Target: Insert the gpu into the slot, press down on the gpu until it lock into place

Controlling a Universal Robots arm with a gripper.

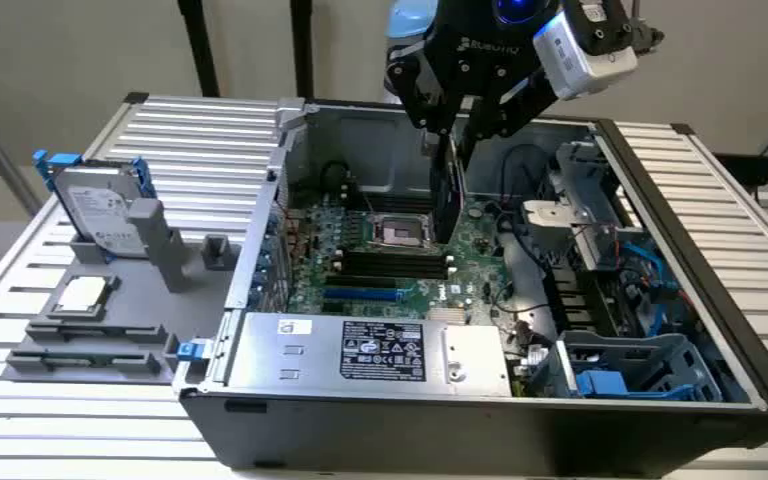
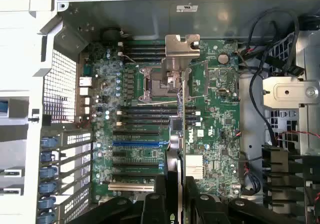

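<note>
Gripper (image 1: 454, 122): you have it clamped on the gpu (image 2: 183, 109) | gpu: hangs upright directly below the gripper, edge-on over the motherboard (image 2: 220, 129), silver bracket (image 2: 178, 48) at its far end | slot (image 2: 139, 143): blue strip on the board, below the gripper and off to one side, apart from the card | case (image 1: 491, 420): lying open.

Case (image 1: 357, 430) open above, slot (image 2: 137, 143) seemingly unblocked — black cables (image 2: 252, 39), drive cage (image 1: 624, 365) crowding one side
</note>
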